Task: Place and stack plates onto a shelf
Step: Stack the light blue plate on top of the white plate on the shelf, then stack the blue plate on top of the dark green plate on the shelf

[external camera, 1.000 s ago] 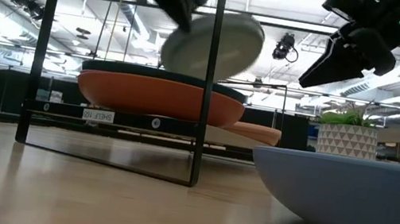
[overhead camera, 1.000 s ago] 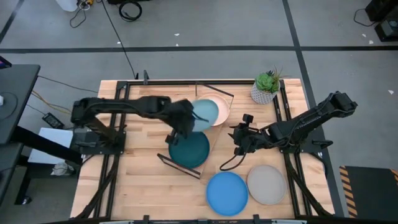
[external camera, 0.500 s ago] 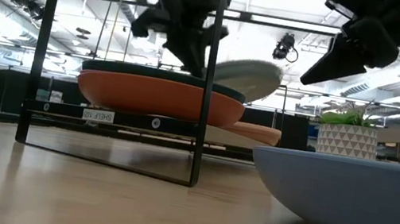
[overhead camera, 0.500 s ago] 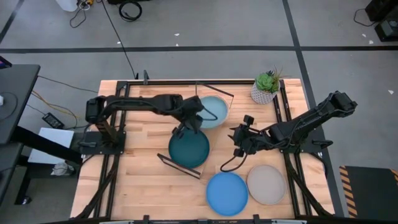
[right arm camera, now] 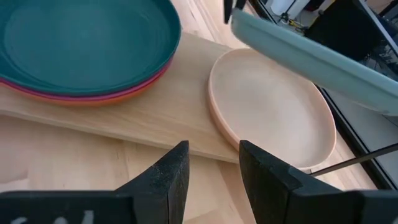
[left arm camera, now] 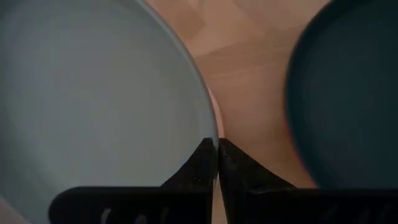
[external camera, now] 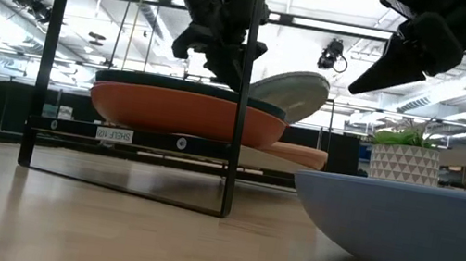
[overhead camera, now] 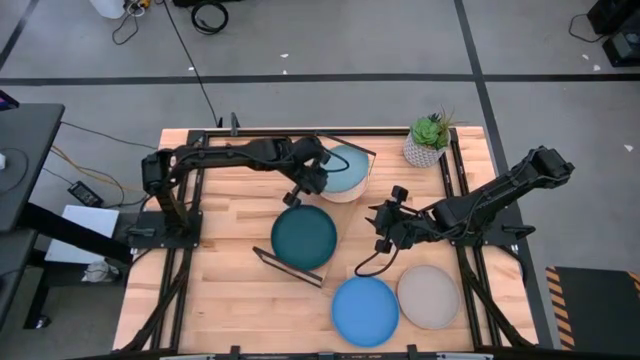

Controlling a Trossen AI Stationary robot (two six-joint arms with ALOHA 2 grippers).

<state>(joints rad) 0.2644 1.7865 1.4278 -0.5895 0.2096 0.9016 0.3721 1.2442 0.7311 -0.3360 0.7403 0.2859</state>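
Note:
My left gripper is shut on a pale blue plate, holding it tilted over a cream plate that lies on the light-wood shelf board. Beside it on the board stands a stack of plates, with a dark teal plate on top and magenta and orange plates under it. My right gripper is open and empty, hovering to the right of the shelf. A bright blue plate and a grey plate lie on the table near its front edge. My left gripper pinches the pale blue plate's rim between its two fingers, on the side that faces the teal stack. The fingers come slanting down from the table's left. The plate is tilted, its held edge lowest, and hangs clear above the cream plate.
The shelf has thin black wire end frames, one near and one far. A potted plant stands at the far right. In the low view the bright blue plate fills the foreground.
My left gripper has carried the pale blue plate toward the table's right and far edges and down, from above the teal stack to over the cream plate. The plate has stayed tilted in the hold. My right arm has kept still.

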